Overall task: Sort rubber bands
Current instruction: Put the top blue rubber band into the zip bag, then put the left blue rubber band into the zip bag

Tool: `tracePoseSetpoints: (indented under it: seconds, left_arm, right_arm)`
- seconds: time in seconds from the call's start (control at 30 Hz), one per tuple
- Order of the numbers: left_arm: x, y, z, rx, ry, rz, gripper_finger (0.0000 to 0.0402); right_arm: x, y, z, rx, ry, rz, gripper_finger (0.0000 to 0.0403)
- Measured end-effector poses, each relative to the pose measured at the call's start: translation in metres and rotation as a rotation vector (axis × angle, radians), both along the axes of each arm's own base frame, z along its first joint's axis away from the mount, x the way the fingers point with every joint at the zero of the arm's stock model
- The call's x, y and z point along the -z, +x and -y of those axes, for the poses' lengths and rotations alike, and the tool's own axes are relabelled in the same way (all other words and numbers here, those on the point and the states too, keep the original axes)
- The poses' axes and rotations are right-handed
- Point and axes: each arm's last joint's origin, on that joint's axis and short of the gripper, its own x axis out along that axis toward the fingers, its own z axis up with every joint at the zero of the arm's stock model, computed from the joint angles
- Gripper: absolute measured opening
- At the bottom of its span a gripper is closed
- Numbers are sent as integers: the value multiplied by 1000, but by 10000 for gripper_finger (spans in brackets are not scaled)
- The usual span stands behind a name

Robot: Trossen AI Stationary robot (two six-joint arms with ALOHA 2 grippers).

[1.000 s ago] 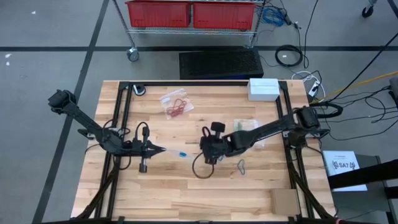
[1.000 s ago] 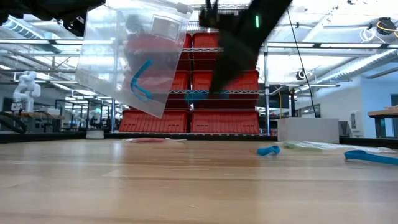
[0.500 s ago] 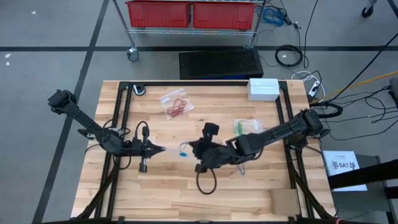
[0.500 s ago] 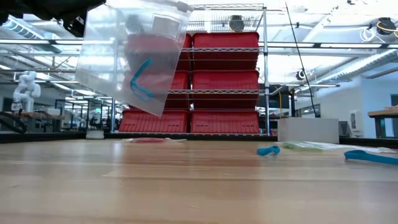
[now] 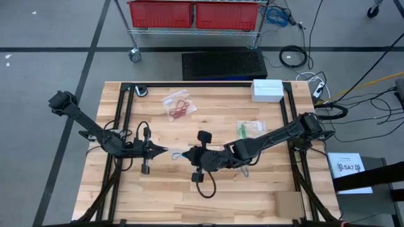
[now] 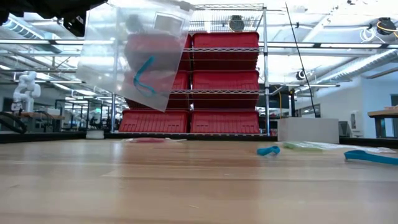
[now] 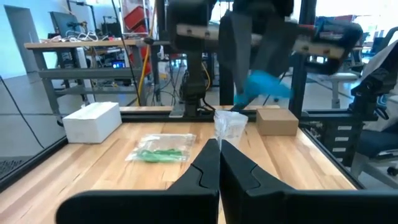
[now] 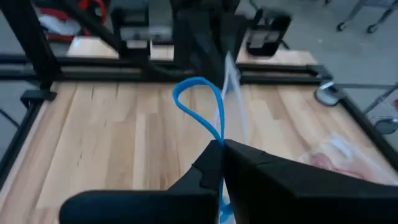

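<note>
While the left gripper [image 5: 165, 151] hangs mid-table clamped on the edge of a clear bag [image 5: 178, 153], the high view has the right gripper [image 5: 191, 155] drawn up just beside it. Down at table height, the bag dangles with one blue band [image 6: 142, 76] already inside, and two more blue bands [image 6: 268, 150] lie far off on the wood. From the left wrist, fingers [image 7: 202, 167] pinched tight, a blue loop [image 7: 261, 84] shows in the opposite gripper. From the right wrist, jaws clenched on that blue loop [image 8: 200, 104], right at the bag's mouth. Good form now, I'd judge: steady bag, loop well inside before letting go.
</note>
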Motion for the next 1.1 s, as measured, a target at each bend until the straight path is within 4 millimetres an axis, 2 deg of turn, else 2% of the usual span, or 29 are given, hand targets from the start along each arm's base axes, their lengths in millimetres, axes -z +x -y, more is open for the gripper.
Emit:
tracePoseSetpoints:
  seconds: [0.17,0.5,0.93,1.1]
  left_arm:
    - [0,0,0,0,0,0,0]
    - [0,0,0,0,0,-1,0]
    - [0,0,1,32,2,0,0]
    - [0,0,1,32,2,1,0]
  right_arm:
    - [15,11,8,7,31,-28,0]
    - [18,16,22,23,89,-40,6]
    - [18,15,25,-1,109,-68,126]
    - [3,6,22,-62,148,-50,158]
